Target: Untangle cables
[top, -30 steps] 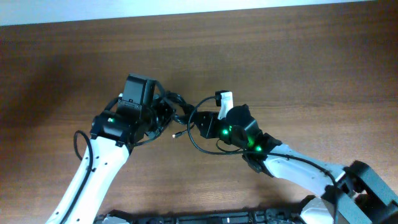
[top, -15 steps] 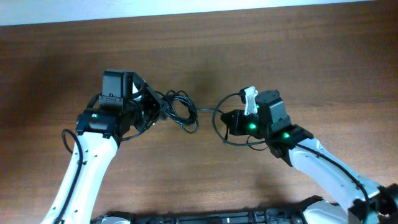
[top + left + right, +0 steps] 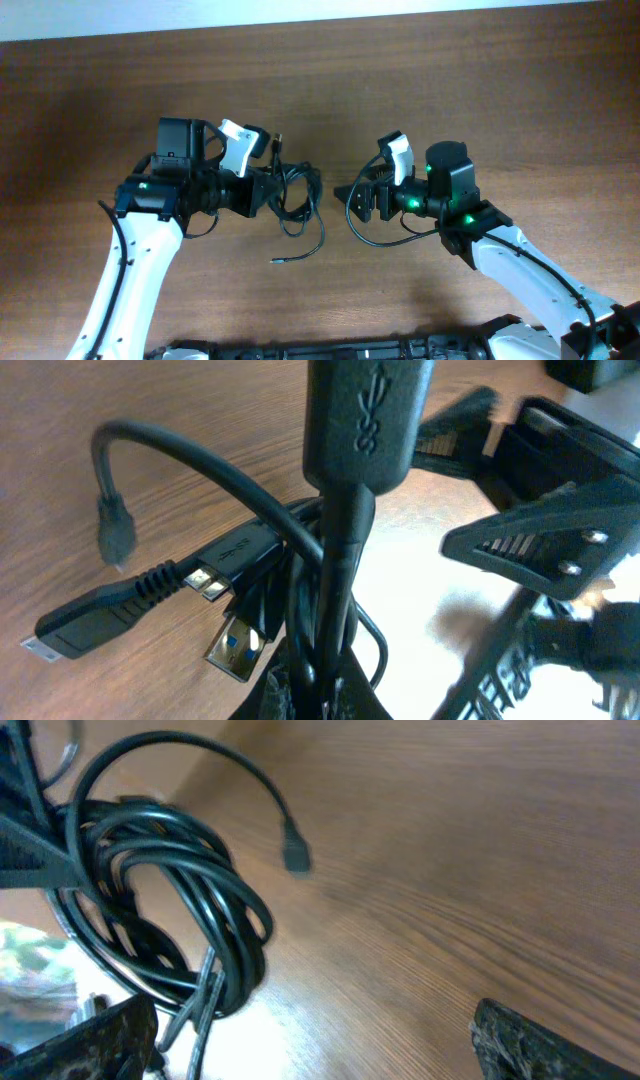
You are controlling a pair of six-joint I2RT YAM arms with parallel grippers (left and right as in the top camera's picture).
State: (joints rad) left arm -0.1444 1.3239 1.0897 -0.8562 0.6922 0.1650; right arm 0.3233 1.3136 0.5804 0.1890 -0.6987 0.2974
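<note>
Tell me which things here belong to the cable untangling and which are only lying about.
For the job: the cables, bunched in the left hand; the right hand, open beside them.
Only there: the wooden table; the left arm's own thicker black wire.

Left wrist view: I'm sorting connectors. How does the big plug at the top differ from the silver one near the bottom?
The top plug points up, showing its black housing with a USB logo; its metal end is cut off by the frame. The silver plug points down-left, metal shell exposed, bluish inside. Both sit on black cables gathered at bottom centre.
</note>
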